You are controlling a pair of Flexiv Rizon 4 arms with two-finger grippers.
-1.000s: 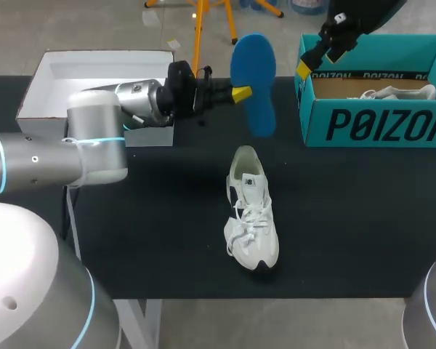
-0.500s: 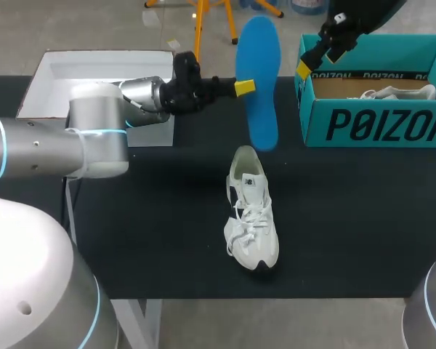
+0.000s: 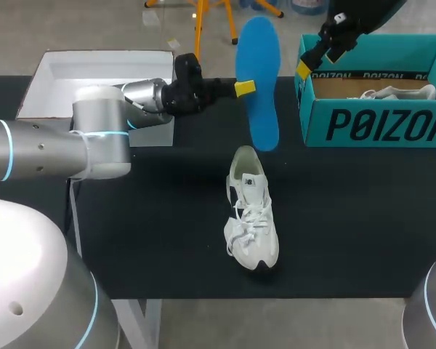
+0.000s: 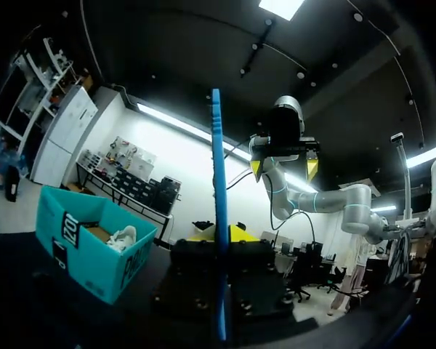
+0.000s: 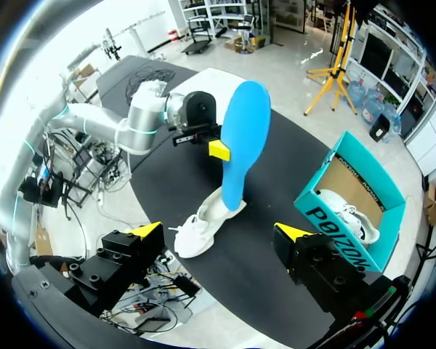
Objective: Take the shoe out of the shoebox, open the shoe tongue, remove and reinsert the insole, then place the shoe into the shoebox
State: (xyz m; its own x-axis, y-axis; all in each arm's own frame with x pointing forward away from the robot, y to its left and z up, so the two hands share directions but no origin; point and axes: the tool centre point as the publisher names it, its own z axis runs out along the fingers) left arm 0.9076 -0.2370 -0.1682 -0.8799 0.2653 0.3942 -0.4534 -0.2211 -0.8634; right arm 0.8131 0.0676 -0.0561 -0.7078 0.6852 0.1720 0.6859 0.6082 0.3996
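Blue insole held up over the white shoe

The insole (image 3: 258, 83) stands upright in the air, pinched at its left edge by the closed left gripper (image 3: 241, 89), its lower end just above the heel of the shoe (image 3: 251, 211), which lies mid-table (image 3: 167, 218), toe nearest. At the far right, the teal shoebox (image 3: 378, 123) holds a second shoe (image 3: 396, 92). The right gripper (image 5: 218, 231) hangs above the box's left corner, spread wide and holding nothing.

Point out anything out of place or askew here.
Only the blue insole: it is out of the white shoe, held on end in the air by the left gripper above the shoe's heel. Nothing looks spilled or damaged.
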